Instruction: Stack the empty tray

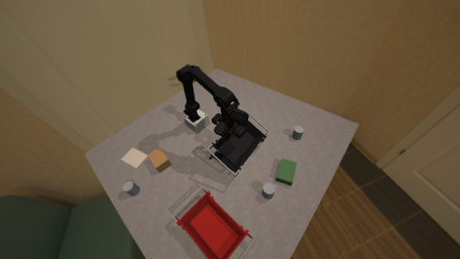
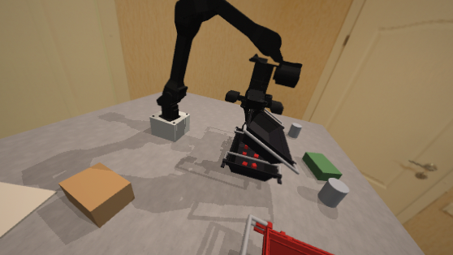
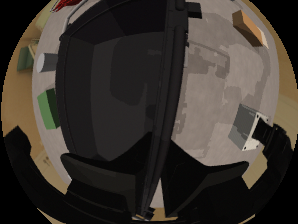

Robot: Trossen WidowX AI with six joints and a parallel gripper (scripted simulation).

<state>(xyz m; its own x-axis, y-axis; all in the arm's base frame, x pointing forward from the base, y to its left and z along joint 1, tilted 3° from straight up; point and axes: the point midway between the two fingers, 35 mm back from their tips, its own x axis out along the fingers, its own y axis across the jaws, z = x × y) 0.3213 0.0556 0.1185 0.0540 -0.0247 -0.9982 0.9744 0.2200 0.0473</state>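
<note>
Overhead, looking down on a speckled grey stone-like worktop [image 1: 264,107] standing in a room with tan walls, pale doors and a striped brown floor. Lying scattered on it: a flat cream sheet [image 1: 134,157], a tan cardboard-coloured box [image 1: 160,160], a green slab [image 1: 286,171] and three short grey cylinders [image 1: 298,132] [image 1: 269,190] [image 1: 131,188]. Sitting near the front edge, well apart from the arm, a glossy red tray [image 1: 210,224] with grey wire bars. Reaching from its pale square base [image 1: 194,120], the matte black arm's gripper [image 1: 231,124] hanging over a black empty tray [image 1: 237,146].

Sideways on, showing the gripper [image 2: 255,107] clamped nearly shut on one rim of the empty tray [image 2: 269,134], holding it steeply tilted, high end at the fingers, low end dipping toward the green slab. Resting on the worktop beneath it, the black loaded tray [image 2: 249,172] carrying small red blocks [image 2: 245,163], one thin grey wire bar [image 2: 252,159] crossing its top; cannot tell whether the two trays are touching.

Down the wrist, filling most of the round picture with the empty tray's smooth dark hollow [image 3: 107,96], its rim running edge-on between the gripper's black fingers.
</note>
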